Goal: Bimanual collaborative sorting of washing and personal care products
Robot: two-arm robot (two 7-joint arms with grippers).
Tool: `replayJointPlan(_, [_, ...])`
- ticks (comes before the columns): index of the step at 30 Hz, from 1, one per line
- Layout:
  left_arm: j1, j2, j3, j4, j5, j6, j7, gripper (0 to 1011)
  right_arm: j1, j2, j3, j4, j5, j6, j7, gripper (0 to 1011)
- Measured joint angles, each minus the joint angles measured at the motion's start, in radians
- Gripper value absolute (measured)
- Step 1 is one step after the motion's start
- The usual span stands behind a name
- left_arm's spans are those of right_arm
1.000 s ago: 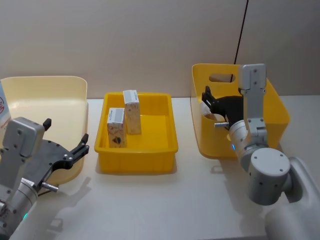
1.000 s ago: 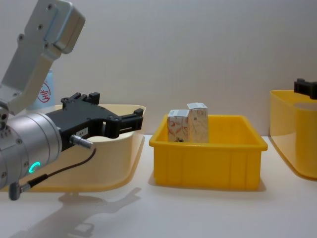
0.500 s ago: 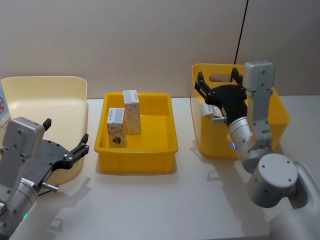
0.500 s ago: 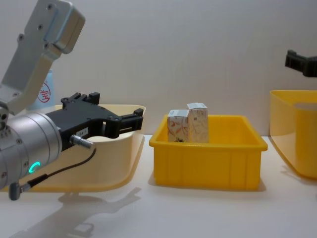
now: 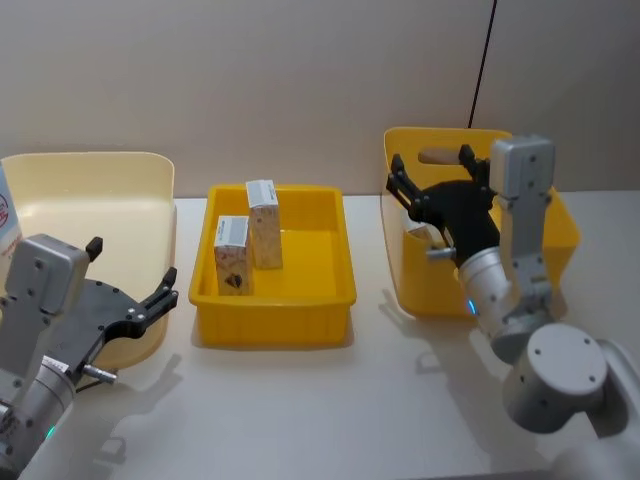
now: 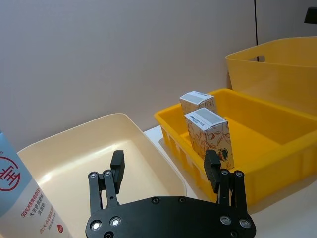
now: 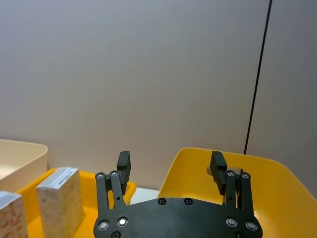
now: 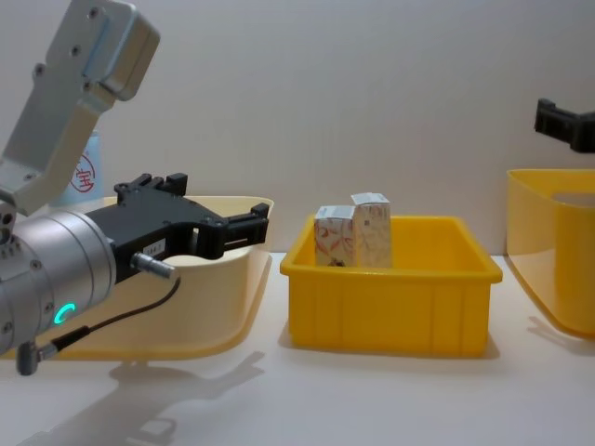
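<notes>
Two white cartons with orange-red print (image 5: 232,255) (image 5: 264,222) stand upright in the left half of the middle yellow bin (image 5: 330,300); they also show as cartons (image 8: 333,237) (image 8: 374,228) and cartons (image 6: 210,136) (image 6: 197,104). A pale-blue tube (image 6: 25,193) with red print stands at the far left by the cream bin (image 5: 150,180). My right gripper (image 5: 430,165) hangs open and empty above the deep yellow bin (image 5: 560,230). A white item (image 5: 418,228) lies inside that bin, partly hidden. My left gripper (image 5: 135,262) is open in front of the cream bin.
The three bins stand in a row along the back of the white table. Open table surface lies in front of them. A plain wall closes the back, with a black cable hanging down it behind the deep bin.
My right gripper has lifted out of the deep yellow bin, open and empty; the white item stays inside. The left arm and the two cartons have not moved.
</notes>
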Motion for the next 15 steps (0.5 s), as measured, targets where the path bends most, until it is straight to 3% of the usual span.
replayJointPlan(15, [0.000, 0.000, 0.000, 0.000, 0.000, 0.000, 0.000, 1003, -0.134, 0.103, -0.065, -0.128, 0.110, 0.036, 0.022, 1001])
